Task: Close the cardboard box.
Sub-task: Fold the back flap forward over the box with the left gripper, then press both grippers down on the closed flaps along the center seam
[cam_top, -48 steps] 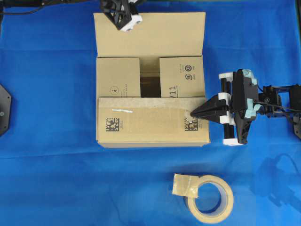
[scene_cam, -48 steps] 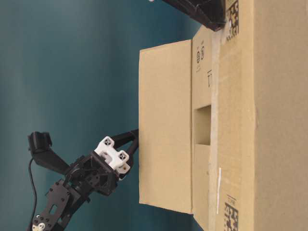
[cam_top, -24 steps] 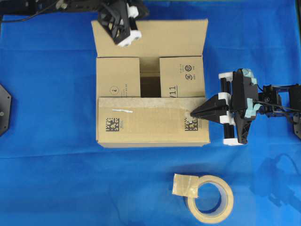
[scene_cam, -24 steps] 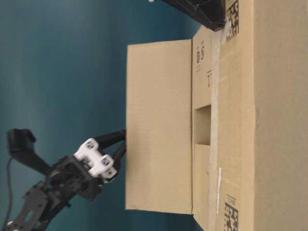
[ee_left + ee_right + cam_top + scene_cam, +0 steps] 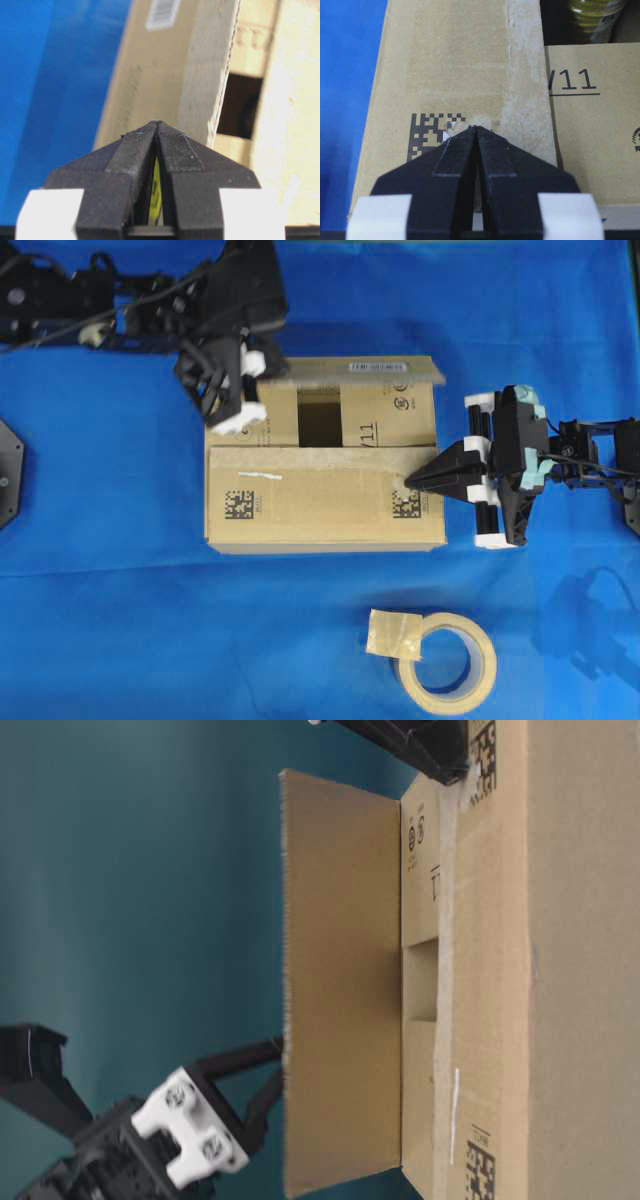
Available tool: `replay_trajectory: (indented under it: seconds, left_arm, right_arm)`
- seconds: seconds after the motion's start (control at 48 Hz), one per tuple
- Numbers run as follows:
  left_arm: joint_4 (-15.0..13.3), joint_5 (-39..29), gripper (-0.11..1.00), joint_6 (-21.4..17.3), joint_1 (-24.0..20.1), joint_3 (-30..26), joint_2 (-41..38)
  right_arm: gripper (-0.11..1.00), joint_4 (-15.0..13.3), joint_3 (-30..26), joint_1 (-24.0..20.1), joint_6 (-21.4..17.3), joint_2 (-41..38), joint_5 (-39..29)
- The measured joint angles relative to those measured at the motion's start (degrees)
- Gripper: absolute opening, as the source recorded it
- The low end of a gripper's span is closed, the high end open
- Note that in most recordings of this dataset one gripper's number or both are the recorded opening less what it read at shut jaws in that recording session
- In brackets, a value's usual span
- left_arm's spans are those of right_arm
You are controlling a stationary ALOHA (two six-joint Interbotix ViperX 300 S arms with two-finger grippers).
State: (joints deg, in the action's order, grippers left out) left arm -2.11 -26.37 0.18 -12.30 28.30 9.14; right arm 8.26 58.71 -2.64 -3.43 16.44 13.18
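Note:
The cardboard box [image 5: 320,505] stands mid-table. Its near long flap with the printed codes is folded flat, and both short flaps are folded in. The far long flap [image 5: 350,367] stands about upright, its white barcode label facing away from the box. My left gripper [image 5: 258,392] is shut and empty, with its tip against that flap's outer face, as the table-level view [image 5: 275,1070] and the left wrist view [image 5: 156,122] show. My right gripper [image 5: 410,480] is shut and empty, its tip pressed on the near flap beside a printed code [image 5: 427,132].
A beige tape roll [image 5: 450,660] with a loose strip lies on the blue cloth in front of the box. Through the gap between the flaps a yellow-topped container [image 5: 592,12] shows inside the box.
My left gripper has come in from behind the box and swung the far flap up from lying open to about upright. The right gripper has not moved.

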Motion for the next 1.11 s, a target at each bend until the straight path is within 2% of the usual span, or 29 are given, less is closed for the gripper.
replay_trajectory:
  seconds: [0.146,0.396,0.542,0.813,1.105]
  left_arm:
    - [0.0,3.4,0.0,3.8,2.5,4.5,1.3]
    - [-0.1,16.6,0.0,10.5,4.2,14.2,1.3]
    - [-0.1,22.0,0.0,14.2,4.7,17.8,1.5]
    - [-0.1,24.3,0.0,14.7,5.4,19.4,2.1]
    - [-0.1,24.6,0.0,14.7,5.7,19.5,2.1]
  right_arm:
    - [0.0,0.0,0.0,0.1,0.0,0.0,0.0]
    - [0.0,0.0,0.0,0.4,0.0,0.0,0.0]
    - [0.0,-0.1,0.0,1.4,0.0,0.0,0.6]
    - [0.0,0.0,0.0,5.4,0.1,-0.1,1.7]
    - [0.0,0.0,0.0,6.3,0.1,-0.8,1.8]
